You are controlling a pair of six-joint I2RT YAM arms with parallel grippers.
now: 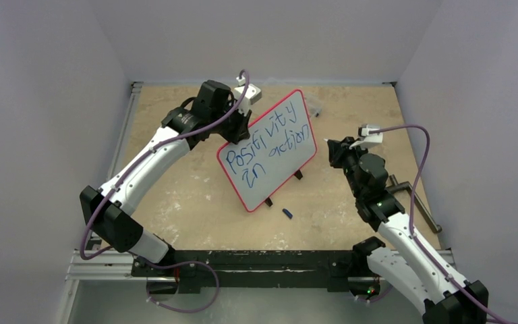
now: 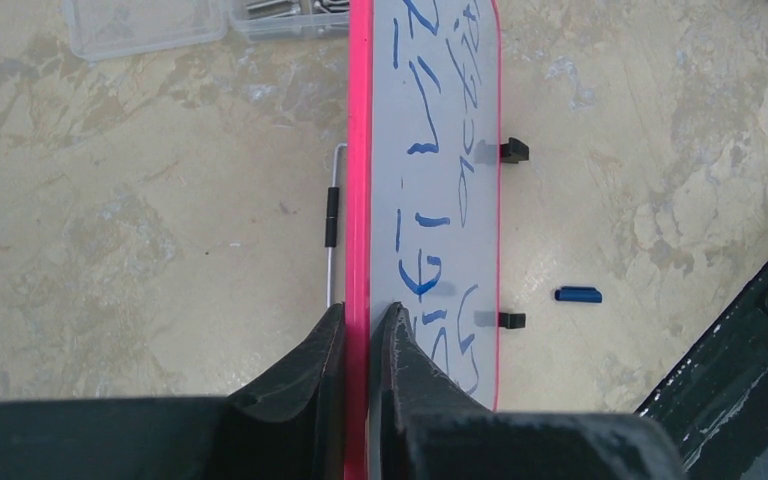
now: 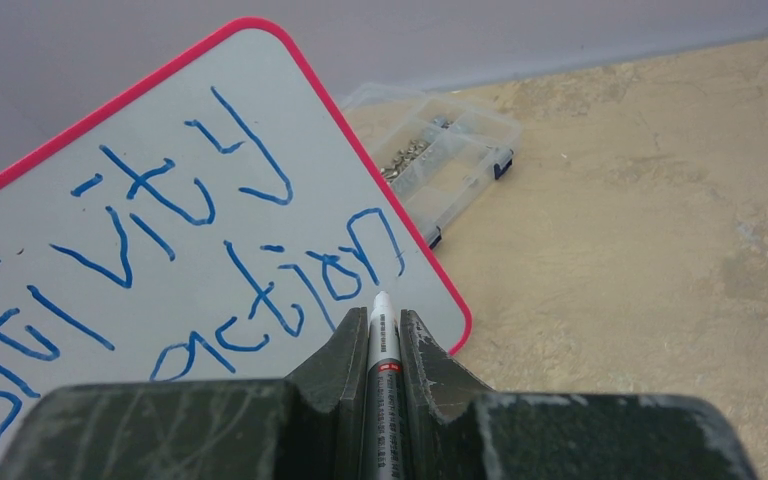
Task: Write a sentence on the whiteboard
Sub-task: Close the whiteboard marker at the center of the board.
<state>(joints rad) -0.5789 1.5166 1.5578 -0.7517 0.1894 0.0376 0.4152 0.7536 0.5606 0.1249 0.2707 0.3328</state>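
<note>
**A:** What are the jaws doing?

**B:** The right gripper is clamped on a marker. Its tip points at the whiteboard beside the last letter of "action", and is well clear of the surface. The left gripper pinches the board's red top frame.

**A:** Where is the board?

**B:** It is propped on its black feet mid-worktop, towards the far edge. It lies ahead and left of the marker, and its long axis runs near-left to far-right. The writing looks finished to me. A blue cap lies nearer the near edge.
</note>
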